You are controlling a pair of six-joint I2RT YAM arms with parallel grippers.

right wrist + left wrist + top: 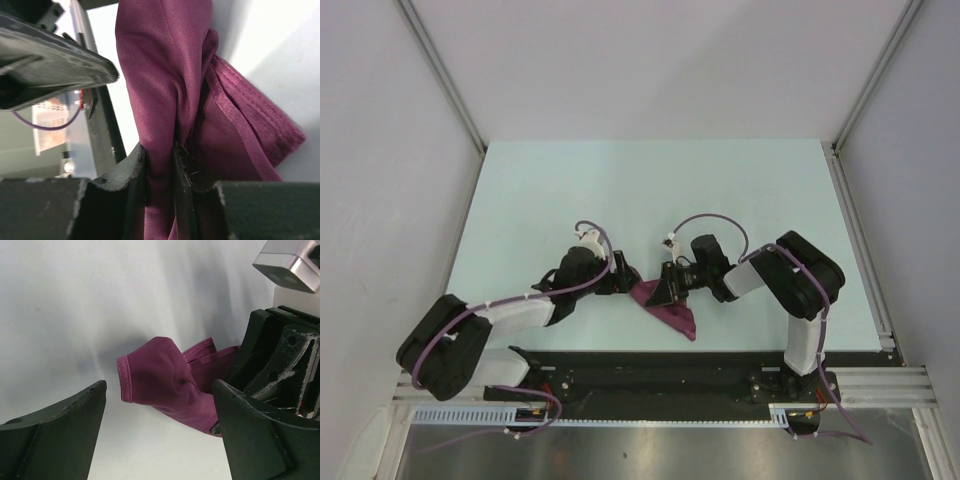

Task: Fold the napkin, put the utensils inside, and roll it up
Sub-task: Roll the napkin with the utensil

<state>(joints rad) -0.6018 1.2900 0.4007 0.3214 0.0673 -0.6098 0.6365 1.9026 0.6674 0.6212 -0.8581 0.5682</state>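
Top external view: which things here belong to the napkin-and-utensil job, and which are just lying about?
Job:
- creased magenta-purple cloth napkin, bunched and pinched in the right tool
- left tool, open beside the cloth
- no spoon shows in any view

Not the job:
- pale green table top
- silver metal frame rail at the near edge
Both are fixtures, not loose items.

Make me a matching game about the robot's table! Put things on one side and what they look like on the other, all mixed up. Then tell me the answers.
Things:
1. left gripper
2. right gripper
3. napkin
4. table

Looks:
A. pale blue-green
B. jaws pinching the cloth
C. purple and bunched up
D. jaws wide apart, holding nothing

Pairs: 1-D, 2-B, 3-C, 4-A
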